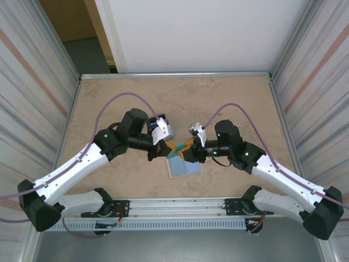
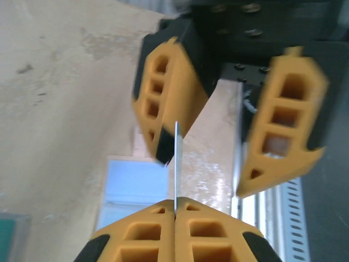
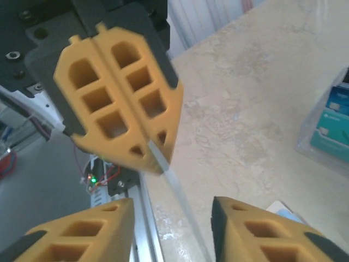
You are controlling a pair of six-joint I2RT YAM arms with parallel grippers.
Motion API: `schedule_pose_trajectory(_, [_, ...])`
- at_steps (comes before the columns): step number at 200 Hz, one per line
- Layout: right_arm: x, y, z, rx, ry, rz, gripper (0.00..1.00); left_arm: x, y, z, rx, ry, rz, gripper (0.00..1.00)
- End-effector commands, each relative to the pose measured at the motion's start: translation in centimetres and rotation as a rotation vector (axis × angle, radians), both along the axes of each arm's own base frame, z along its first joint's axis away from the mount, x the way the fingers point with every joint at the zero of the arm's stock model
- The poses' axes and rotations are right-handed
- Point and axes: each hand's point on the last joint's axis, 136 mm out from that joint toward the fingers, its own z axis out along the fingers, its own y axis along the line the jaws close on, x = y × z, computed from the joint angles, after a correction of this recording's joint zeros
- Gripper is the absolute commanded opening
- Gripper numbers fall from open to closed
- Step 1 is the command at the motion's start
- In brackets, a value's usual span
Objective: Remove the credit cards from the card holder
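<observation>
Two teal cards (image 3: 331,130), seemingly, white print blurred

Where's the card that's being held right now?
In the left wrist view, the card is pinched edge-on in the shut left gripper, above the middle of the table. Its far end sits inside the open right gripper, over the card holder.

Tabletop (image 1: 229,103): beige, marbled stone pattern, evenly lit. Left wall panel (image 1: 32,82) and right wall panel (image 1: 319,60): ribbed grey. Plain white board (image 1: 202,33) closes the far edge. Aluminium rail (image 1: 174,203) along the near edge.
</observation>
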Motion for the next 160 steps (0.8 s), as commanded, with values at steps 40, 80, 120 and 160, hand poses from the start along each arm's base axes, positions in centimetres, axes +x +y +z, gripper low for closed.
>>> schedule_pose_trajectory(40, [4.9,-4.1,-0.2,-0.127,-0.073,-0.362,0.78,7.3,3.4,-2.6,0.118,-0.188,0.226,0.0])
schedule_pose_trajectory(80, [6.7,-6.1,-0.5,-0.15,-0.074,-0.517,0.98,11.8,4.4,-6.0,0.233,-0.235,0.283,0.0])
schedule_pose_trajectory(120, [8.1,-8.7,-0.2,-0.15,-0.065,-0.684,0.99,14.7,4.4,-9.2,0.338,-0.24,0.243,0.0])
schedule_pose_trajectory(160, [8.5,-10.7,-0.1,-0.128,-0.046,-0.779,0.99,16.7,4.5,-11.3,0.379,-0.232,0.216,0.0])
